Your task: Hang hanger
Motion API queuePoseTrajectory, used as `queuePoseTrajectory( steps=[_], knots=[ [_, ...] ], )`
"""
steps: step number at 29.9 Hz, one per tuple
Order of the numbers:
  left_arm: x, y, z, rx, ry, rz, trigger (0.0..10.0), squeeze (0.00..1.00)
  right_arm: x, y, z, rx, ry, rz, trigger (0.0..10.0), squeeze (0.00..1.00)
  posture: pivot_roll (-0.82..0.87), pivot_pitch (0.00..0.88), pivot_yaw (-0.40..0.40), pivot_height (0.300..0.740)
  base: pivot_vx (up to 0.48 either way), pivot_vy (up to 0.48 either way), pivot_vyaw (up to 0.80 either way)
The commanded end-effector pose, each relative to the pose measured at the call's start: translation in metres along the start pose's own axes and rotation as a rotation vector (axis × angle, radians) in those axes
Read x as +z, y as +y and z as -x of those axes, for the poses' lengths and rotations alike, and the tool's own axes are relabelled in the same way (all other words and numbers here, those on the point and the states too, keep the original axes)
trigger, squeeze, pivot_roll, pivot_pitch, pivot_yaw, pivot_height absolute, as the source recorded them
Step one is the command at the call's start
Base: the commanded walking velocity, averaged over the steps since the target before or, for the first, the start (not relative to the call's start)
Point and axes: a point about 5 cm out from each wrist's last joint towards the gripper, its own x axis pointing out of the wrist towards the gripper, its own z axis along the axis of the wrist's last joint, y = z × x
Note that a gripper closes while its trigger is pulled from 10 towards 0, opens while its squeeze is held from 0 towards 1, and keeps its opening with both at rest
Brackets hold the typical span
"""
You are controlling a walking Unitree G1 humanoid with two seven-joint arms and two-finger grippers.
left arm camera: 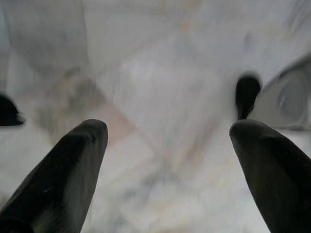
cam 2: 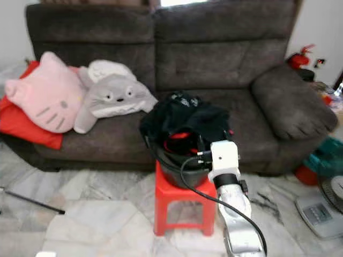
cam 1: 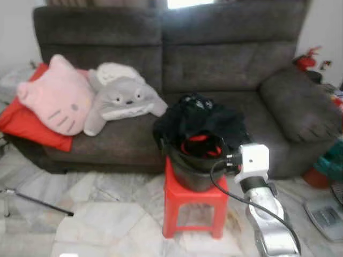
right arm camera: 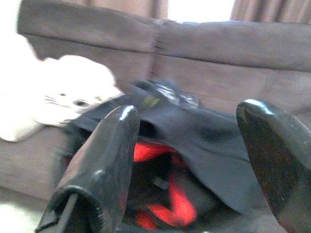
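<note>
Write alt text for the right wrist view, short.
The right gripper, its two black fingers spread open, points at a dark bucket heaped with black clothing and something red inside. Behind are a grey sofa and a pale plush toy.

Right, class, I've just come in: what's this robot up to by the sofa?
The right gripper, fingers open, is reaching toward a black bucket on a red stool before the grey sofa. Dark clothes and a red hanger lie in it. Nothing is held yet. The left gripper hangs open over the floor.
</note>
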Motion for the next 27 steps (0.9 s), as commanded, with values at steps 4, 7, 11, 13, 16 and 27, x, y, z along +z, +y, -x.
queuePoseTrajectory(
  steps=[4,7,11,13,16,27],
  knots=[
    [0.001,-0.002,-0.001,-0.012,0.005,-0.008,10.0,0.0,0.002,-0.006,0.002,-0.017,-0.005,0.015,10.0,0.0,-0.05,0.0,0.049,0.716,0.296,0.0,0.0],
    [0.001,-0.003,-0.001,-0.016,0.003,-0.013,10.0,0.0,0.003,-0.008,0.003,-0.039,-0.01,0.016,10.0,0.0,-0.05,0.0,0.05,0.716,0.296,0.0,0.0],
    [0.005,-0.007,-0.002,-0.026,-0.007,-0.022,10.0,0.0,0.006,-0.014,0.007,-0.099,-0.027,0.033,10.0,0.0,-0.06,0.0,0.05,0.716,0.296,0.0,0.0],
    [0.008,-0.01,-0.003,-0.031,-0.011,-0.027,10.0,0.0,0.007,-0.02,0.011,-0.145,-0.032,0.042,10.0,0.0,-0.06,0.0,0.049,0.716,0.296,0.0,0.0],
    [0.011,-0.014,-0.004,-0.038,-0.015,-0.03,10.0,0.0,0.006,-0.026,0.016,-0.185,-0.014,0.071,10.0,0.0,-0.07,0.0,0.049,0.716,0.195,0.0,0.0],
    [0.016,-0.026,-0.006,-0.059,-0.019,-0.034,10.0,0.0,-0.002,-0.05,0.043,-0.228,0.104,0.416,10.0,0.0,-0.1,0.0,0.045,0.716,0.0,0.0,0.0]
  ],
)
